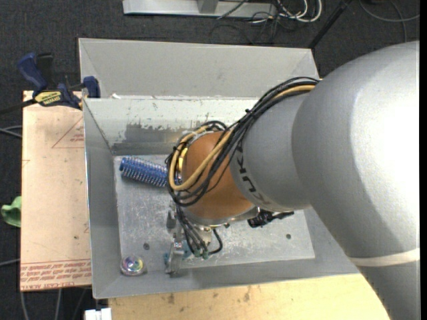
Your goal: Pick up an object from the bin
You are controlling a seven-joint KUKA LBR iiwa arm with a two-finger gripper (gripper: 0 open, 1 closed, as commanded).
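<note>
**A:** Where is the gripper sitting?

**B:** The gripper (175, 259) is hanging low over the floor of the bin (143, 219), close to the front wall and left of the middle. The arm (360, 165) is reaching in from the right. Its orange cover (207, 179) and a bundle of cables (200, 145) are hiding much of the floor.

**A:** Is it gripping anything?

**B:** I cannot tell whether it is spread or clamped. The tip is sitting in wires and shadow.

**A:** What is lying nearest to it?

**B:** A small shiny round thing (132, 266), silvery with a coloured glint, is lying in the front left corner. It is just beside the gripper, on the gripper's left in this view, and the two are looking apart rather than touching.

**A:** And further off?

**B:** A blue ribbed roller (143, 171) is lying at a slant toward the back left. Its right end is running under the cables, and it is lying well apart from the gripper.
</note>
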